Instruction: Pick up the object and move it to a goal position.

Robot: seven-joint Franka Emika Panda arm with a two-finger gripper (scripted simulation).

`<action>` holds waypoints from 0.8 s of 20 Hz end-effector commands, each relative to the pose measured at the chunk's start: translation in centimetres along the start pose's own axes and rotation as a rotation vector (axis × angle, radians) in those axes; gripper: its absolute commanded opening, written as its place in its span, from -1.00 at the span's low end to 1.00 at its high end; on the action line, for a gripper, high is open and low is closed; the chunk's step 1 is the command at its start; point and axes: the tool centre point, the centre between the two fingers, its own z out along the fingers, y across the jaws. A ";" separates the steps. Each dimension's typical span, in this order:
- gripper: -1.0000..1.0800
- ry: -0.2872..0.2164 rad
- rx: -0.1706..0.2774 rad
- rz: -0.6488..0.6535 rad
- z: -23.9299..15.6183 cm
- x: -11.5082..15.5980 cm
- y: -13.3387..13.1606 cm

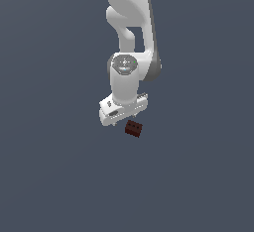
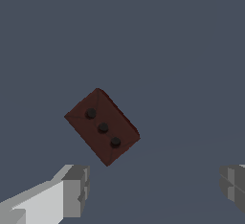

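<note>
- Claw [image 2: 153, 189]: one unit, white body with two grey fingers [image 2: 76, 189]. In the wrist view the fingers stand wide apart with bare grey surface between them. Nothing is held.
- Finger count: two. One shows its grey pad and white mount; the other is cut off by the picture edge, with only its grey tip visible.
- Block [image 2: 102, 126]: one item, dark red-brown and rectangular. It lies ahead of the fingertips, outside the gap between them and nearer to the finger with the white mount. It touches neither finger.
- Block orientation: its long side runs diagonally to the line joining the two fingers.
- Block markings: three dark round bumps in a single row along the middle of the visible face.
- Exterior view: the claw [image 1: 124, 118] points downward, and the block [image 1: 133, 128] sits just below it, slightly toward the exterior view's right. Whether the two touch there cannot be told.
- Arm [image 1: 128, 72]: one white arm, rising from the claw to the upper picture edge.
- Surroundings: a plain, uniform dark grey-blue surface on all sides.
</note>
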 end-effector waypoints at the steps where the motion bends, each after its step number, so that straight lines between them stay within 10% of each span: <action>1: 0.92 0.000 0.000 -0.082 0.5 0.2 -0.4; 16: 0.92 0.011 0.002 -0.538 3.4 1.2 -3.1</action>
